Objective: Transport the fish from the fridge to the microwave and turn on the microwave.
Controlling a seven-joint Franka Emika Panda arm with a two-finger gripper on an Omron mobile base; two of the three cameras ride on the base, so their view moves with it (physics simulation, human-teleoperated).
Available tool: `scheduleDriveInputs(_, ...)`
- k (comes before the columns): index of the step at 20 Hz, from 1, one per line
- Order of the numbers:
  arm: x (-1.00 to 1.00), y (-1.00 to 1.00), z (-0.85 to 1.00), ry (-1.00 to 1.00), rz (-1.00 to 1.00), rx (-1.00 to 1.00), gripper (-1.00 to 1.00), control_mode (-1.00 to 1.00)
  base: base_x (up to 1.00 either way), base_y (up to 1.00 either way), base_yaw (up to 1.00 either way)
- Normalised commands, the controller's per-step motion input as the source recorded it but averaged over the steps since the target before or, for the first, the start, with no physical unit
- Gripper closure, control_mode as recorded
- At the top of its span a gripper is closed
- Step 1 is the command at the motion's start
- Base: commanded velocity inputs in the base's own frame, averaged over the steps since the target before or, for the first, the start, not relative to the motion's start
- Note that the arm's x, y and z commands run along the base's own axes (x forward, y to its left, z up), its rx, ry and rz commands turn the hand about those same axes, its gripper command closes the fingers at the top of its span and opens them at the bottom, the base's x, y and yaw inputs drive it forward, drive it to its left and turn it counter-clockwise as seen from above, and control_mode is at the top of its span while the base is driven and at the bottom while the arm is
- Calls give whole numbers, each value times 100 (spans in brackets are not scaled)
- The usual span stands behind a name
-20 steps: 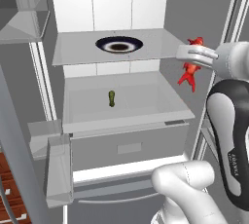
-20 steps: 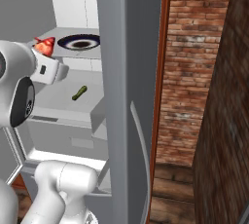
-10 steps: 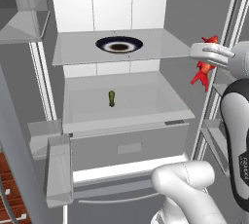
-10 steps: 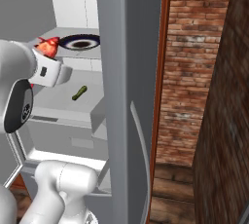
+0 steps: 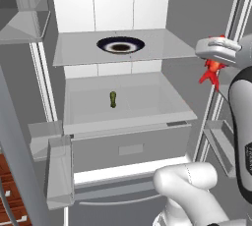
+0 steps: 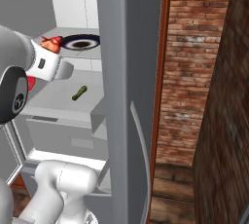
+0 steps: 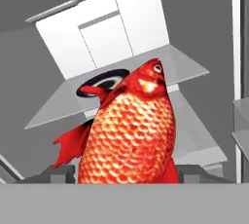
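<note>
The red-orange fish sits between my gripper's dark fingertips, head up and away from the camera, and the gripper is shut on it. In the left base view the gripper hangs at the right edge of the open fridge, level with its upper shelf, and the fish's tail dangles below the hand. From the right base view the fish's head pokes above the white hand in front of the fridge. The microwave is out of view.
A dark round plate lies on the upper shelf and a small green pickle-like item on the shelf below. Translucent door bins stand at the left, another bin at the right. The fridge door's edge and a brick wall close off the right.
My arm has carried the fish to the right and out from the upper shelf's edge, toward the fridge's right side. The plate and the green item have not moved.
</note>
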Motion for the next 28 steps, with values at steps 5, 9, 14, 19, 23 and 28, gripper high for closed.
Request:
scheduleDriveInputs(5, 0, -7, 0, 11, 0, -4, 100, -100, 0, 0, 0)
scheduleDriveInputs(9, 0, -2, -3, 9, 0, -5, 100, -100, 0, 0, 0)
scheduleDriveInputs(14, 0, 0, 0, 11, 0, 0, 100, -100, 0, 0, 0)
scheduleDriveInputs(19, 0, 0, -2, 5, 0, 0, 100, -100, 0, 0, 0)
scheduleDriveInputs(23, 0, 0, 0, 3, 0, -1, 100, 100, 0, 0, 0)
scheduleDriveInputs(28, 0, 0, 0, 0, 0, 0, 100, 100, -7, 0, 0)
